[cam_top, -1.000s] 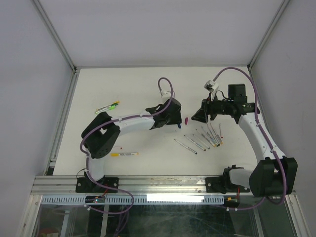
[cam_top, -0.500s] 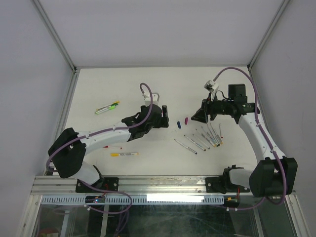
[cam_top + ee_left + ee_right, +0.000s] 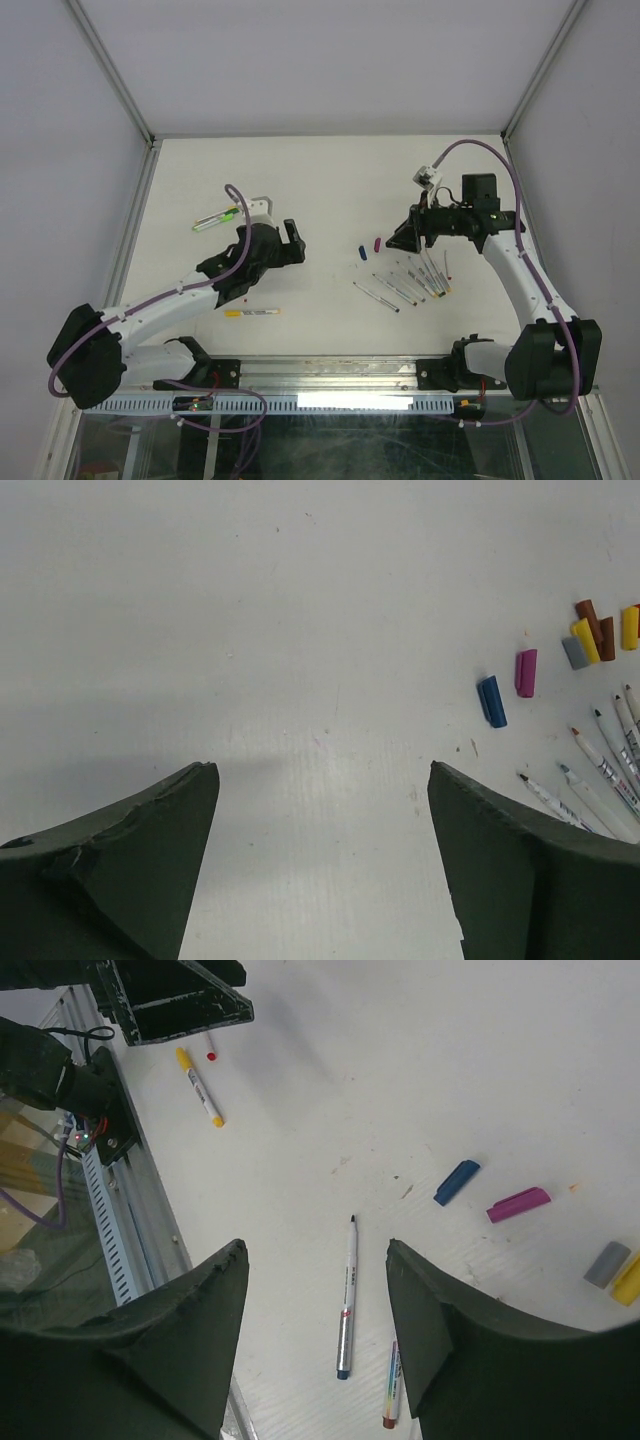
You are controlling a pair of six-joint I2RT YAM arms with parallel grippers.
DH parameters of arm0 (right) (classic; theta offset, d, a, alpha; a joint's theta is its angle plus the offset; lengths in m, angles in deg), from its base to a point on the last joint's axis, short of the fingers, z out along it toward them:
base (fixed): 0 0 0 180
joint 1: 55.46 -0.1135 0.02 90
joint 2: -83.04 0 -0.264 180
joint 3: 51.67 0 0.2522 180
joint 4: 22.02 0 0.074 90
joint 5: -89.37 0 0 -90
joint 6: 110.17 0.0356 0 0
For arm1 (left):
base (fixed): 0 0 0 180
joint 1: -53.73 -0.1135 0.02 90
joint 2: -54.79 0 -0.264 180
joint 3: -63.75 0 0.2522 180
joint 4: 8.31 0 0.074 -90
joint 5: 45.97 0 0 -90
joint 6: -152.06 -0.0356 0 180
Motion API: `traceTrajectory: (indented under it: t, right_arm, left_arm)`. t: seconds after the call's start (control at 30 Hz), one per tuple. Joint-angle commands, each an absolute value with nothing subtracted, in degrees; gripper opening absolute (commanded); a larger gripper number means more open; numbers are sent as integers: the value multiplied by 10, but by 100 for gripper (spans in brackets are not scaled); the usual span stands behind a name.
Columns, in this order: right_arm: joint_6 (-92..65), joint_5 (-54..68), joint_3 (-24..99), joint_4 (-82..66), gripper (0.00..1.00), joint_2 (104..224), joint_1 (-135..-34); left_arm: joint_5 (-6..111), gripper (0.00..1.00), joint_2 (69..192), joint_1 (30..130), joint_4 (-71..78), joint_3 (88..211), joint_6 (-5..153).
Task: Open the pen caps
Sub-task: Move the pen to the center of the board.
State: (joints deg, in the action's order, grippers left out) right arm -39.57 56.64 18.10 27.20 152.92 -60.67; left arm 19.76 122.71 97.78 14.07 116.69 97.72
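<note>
Top external view, nearest first: a yellow-capped pen (image 3: 252, 313) lay close in front of my left base, its cap on. Beyond it, to the right, the uncapped pens (image 3: 405, 283) lay in a loose row with bare tips. Just past that row the pulled pen caps (image 3: 585, 640) lay loose on the table (image 3: 300, 180), a blue cap (image 3: 491, 701) beside a magenta cap (image 3: 525, 672).

My left gripper (image 3: 296, 242) hung over bare table, jaws spread wide and empty. My right gripper (image 3: 395, 240) hung above the loose caps, jaws parted, nothing between them.

Farthest left lay two green-ended pens (image 3: 218, 217), too small to say whether capped.

Finding: most of the work looked done. The yellow-capped pen remained, and possibly the green pair.
</note>
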Motion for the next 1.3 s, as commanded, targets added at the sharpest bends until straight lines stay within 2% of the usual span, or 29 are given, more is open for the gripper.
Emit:
traceTrajectory:
  t: [0.0,0.03,0.07,0.2,0.33,0.47,0.6,0.67,0.73,0.83,0.97,1.27]
  right_arm:
    - [-402,623,174,239,60,1513,-604]
    - [-403,627,170,233,60,1512,-605]
    - [-404,629,165,228,60,1511,-608]
    - [-428,622,151,209,60,1507,-637]
    - [-487,584,144,206,62,1512,-710]
    - [-583,513,146,210,70,1524,-798]
    - [-632,475,177,225,71,1566,-866]
    - [-631,443,194,227,71,1597,-911]
    - [-621,387,201,212,71,1619,-965]
    - [-595,310,212,186,69,1660,-1040]
    - [-549,215,261,178,68,1733,-1112]
    - [-475,155,427,199,58,1899,-1200]
  left_arm:
    - [201,93,1162,954,128,1142,998]
    - [205,98,1150,946,128,1135,1005]
    - [219,99,1137,934,122,1127,1009]
    - [310,99,1078,869,89,1094,1013]
    - [357,99,1036,819,97,1099,1011]
    - [475,99,1019,727,104,1143,1019]
    - [612,99,1045,612,142,1223,1005]
    - [634,99,1062,569,175,1260,975]
    - [614,99,1074,545,211,1286,926]
    - [509,99,1076,539,240,1290,846]
    - [422,99,1046,533,271,1286,810]
    - [318,99,973,533,268,1259,801]
